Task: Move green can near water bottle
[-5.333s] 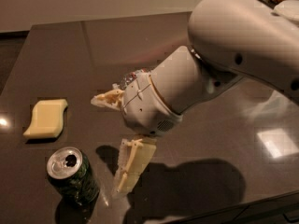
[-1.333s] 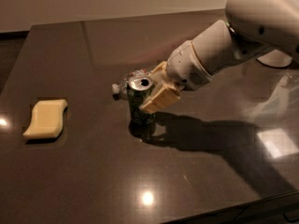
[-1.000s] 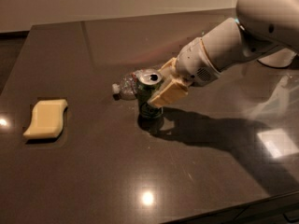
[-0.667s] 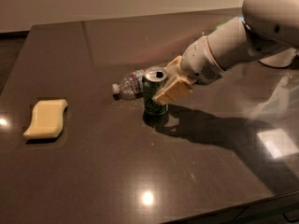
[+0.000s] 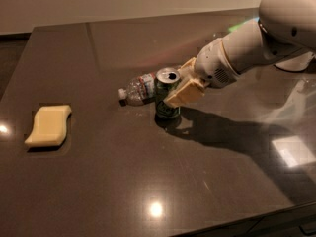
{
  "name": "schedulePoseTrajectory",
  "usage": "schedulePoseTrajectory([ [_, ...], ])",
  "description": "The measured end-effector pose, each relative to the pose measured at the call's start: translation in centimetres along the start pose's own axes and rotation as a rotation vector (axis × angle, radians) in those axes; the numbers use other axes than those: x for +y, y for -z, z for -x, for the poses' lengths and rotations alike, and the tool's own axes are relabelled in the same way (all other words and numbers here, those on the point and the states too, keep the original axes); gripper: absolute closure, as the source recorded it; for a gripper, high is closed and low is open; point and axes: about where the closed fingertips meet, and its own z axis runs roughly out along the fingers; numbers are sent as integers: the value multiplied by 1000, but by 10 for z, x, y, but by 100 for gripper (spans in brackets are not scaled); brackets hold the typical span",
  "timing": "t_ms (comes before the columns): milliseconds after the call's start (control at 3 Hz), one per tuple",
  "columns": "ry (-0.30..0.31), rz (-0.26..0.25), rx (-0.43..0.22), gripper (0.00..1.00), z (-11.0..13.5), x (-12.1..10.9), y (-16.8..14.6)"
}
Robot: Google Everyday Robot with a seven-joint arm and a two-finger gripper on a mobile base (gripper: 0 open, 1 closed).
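Observation:
The green can point(image 5: 165, 94) stands upright on the dark table point(image 5: 123, 181), its silver top showing. My gripper point(image 5: 180, 86) reaches in from the right with its tan fingers point(image 5: 183, 93) open at the can's right side. The water bottle point(image 5: 138, 89) lies on its side just behind and left of the can, white cap pointing left, red and blue label showing. Can and bottle are touching or nearly so. The can hides the bottle's right end.
A yellow sponge point(image 5: 48, 125) lies at the table's left side. My white arm point(image 5: 266, 38) spans the right part of the view and casts a shadow on the table right of the can. Bright light reflections lie on the tabletop.
My gripper has carried the green can to the right and slightly back, from the table's front left to right beside the water bottle. The sponge has not moved.

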Motion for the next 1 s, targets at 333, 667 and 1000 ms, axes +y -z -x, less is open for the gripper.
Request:
schedulePoseTrajectory([
  [333, 2, 1, 1, 16, 1, 1, -1],
  [667, 6, 2, 1, 0, 3, 2, -1],
  [1000, 6, 2, 1, 0, 3, 2, -1],
])
